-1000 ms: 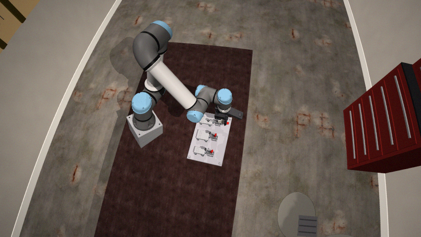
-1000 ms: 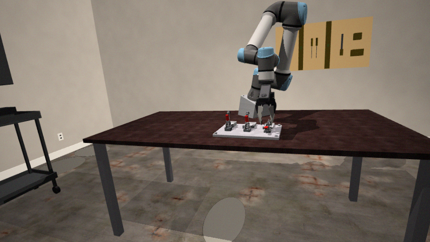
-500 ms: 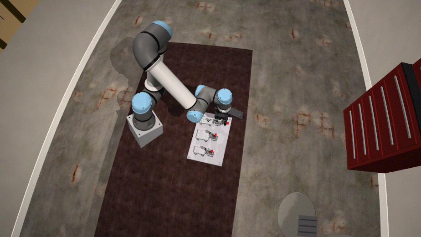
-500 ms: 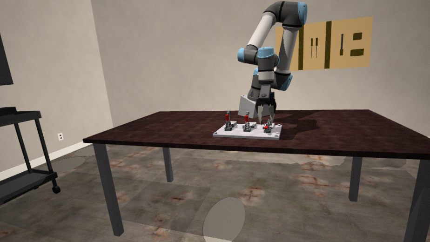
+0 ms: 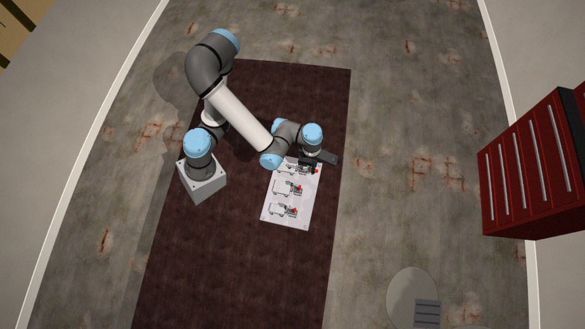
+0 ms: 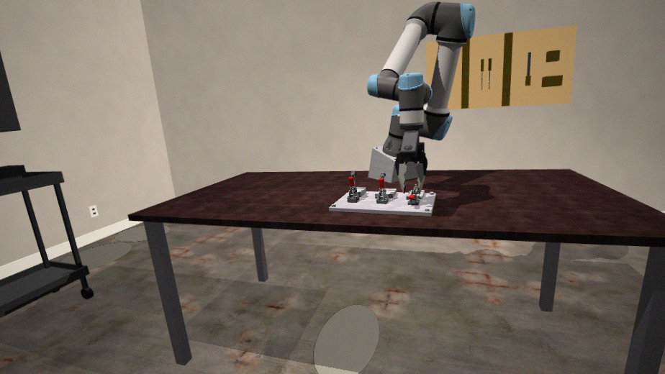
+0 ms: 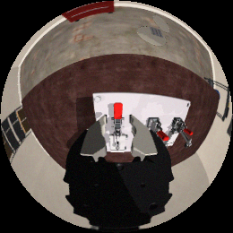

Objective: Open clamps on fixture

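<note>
"What am I looking at on the tabletop (image 5: 229,261) (image 6: 278,218) (image 7: 67,90)?"

"From my screen, it reads as dark reddish-brown wood or laminate, matt and faintly mottled."

"And the fixture plate (image 5: 286,223) (image 6: 367,208) (image 7: 175,107)?"

"Pale, flat and smooth; I can't tell metal from plastic."

"The clamps sitting on it?"

"Grey metal bodies by their look, with handles (image 5: 299,187) (image 6: 381,183) (image 7: 117,110) that look like smooth red plastic."

"Your gripper (image 6: 413,188) (image 7: 117,115)?"

"Its fingers look like plain grey metal, dull and smooth, on a matt black body."

"The arm (image 5: 239,116) (image 6: 404,48)?"

"Smooth white tubes, dark grey joints, and blue caps like satin plastic."

"The floor (image 5: 389,123) (image 6: 270,297) (image 7: 54,63)?"

"Like worn concrete, blotchy, with rust-coloured stains."
</note>
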`<state>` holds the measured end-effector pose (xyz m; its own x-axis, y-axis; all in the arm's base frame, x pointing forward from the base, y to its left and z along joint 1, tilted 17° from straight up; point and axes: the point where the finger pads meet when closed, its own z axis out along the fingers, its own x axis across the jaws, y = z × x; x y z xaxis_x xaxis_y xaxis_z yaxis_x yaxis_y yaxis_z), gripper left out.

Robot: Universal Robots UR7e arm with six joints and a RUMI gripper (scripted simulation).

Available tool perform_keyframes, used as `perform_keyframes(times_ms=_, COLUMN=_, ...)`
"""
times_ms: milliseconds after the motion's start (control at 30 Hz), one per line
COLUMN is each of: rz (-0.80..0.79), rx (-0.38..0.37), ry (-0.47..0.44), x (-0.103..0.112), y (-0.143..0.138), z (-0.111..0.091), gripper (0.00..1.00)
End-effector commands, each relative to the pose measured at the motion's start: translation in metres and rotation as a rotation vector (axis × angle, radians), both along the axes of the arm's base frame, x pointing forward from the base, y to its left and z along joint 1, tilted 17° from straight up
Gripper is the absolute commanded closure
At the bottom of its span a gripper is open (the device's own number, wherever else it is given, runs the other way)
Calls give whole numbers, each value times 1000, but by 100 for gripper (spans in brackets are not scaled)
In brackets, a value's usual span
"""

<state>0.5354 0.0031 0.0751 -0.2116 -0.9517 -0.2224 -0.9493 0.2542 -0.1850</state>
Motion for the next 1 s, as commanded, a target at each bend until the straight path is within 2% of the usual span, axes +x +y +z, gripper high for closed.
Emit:
perform_keyframes(times_ms=0, rz=0, rx=0, ry=-1, x=1, y=0, z=-3, gripper=72)
perform_keyframes(times_ms=467, rz=0, rx=0, ry=-1, x=7, y=4, z=-24, gripper=72)
perform_keyframes(times_ms=967, rz=0, rx=0, ry=-1, x=7, y=4, z=-26, gripper=72)
